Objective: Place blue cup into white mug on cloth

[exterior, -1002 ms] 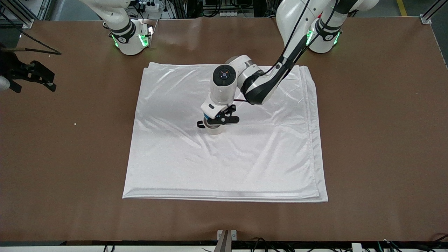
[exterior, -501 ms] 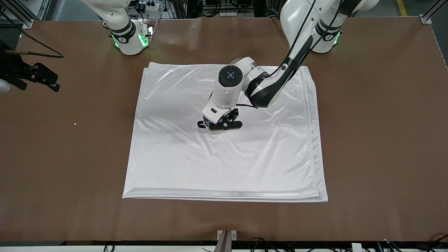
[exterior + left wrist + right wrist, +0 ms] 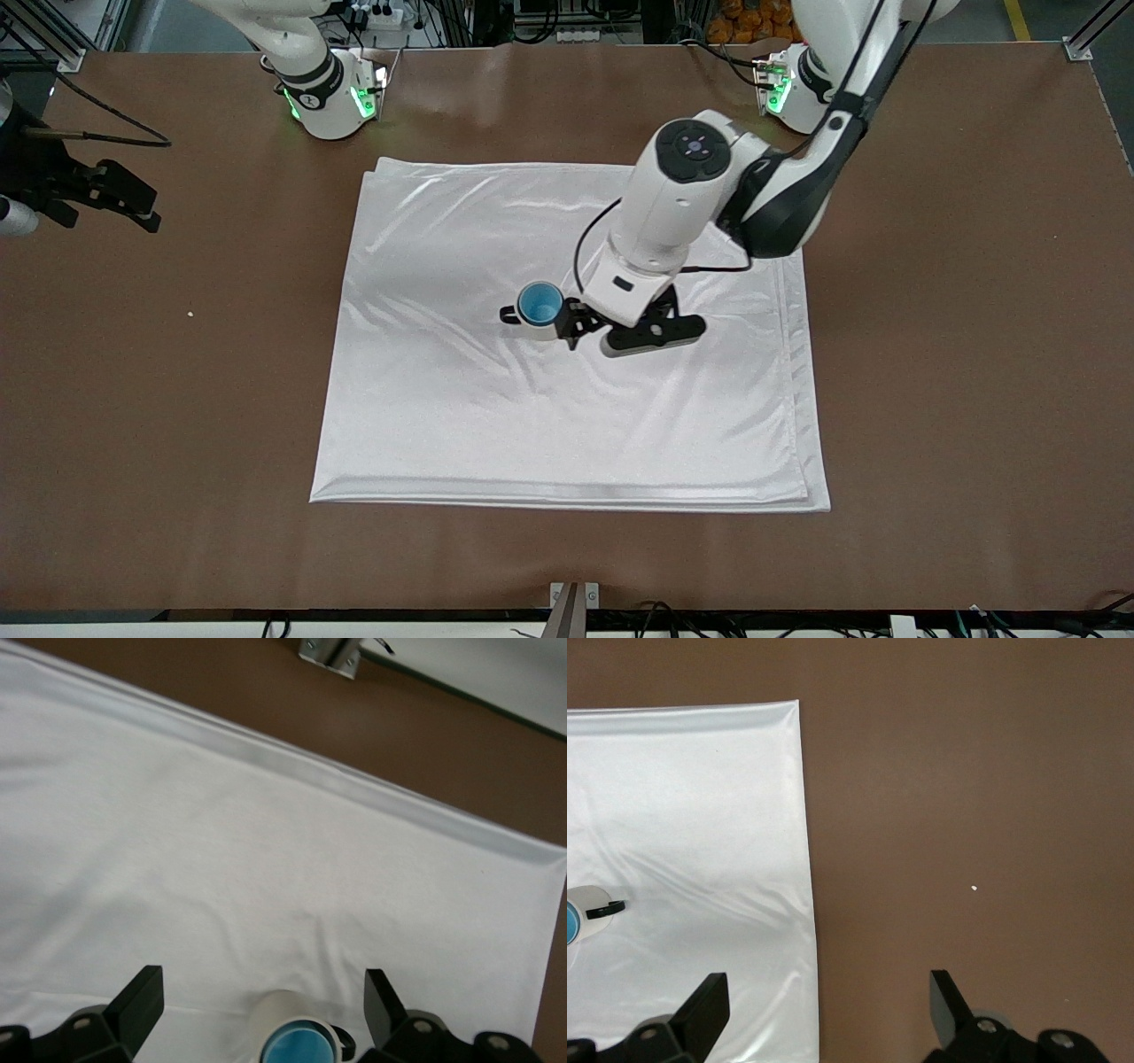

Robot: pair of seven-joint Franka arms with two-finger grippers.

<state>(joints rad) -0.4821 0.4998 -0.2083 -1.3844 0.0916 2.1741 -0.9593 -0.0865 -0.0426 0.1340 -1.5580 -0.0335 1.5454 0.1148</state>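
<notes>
Small bright blue cup (image 3: 539,304) sitting inside the cream-white mug with a black handle (image 3: 534,324), near the middle of the big shiny white cloth (image 3: 461,416). Job looks done. Left gripper (image 3: 625,335) well above the mug, fingers wide apart, holding nothing. Right gripper (image 3: 93,199) waiting over bare brown table (image 3: 957,354), fingers apart too.

1. Front view: we look down from high across the surface (image 3: 930,354), facing both arm bases.
2. Left wrist view: we look down close over the cloth (image 3: 266,842).
3. Right wrist view: we look down at the cloth's edge.
4. Shared by all: cloth, white mug (image 3: 534,326).
</notes>
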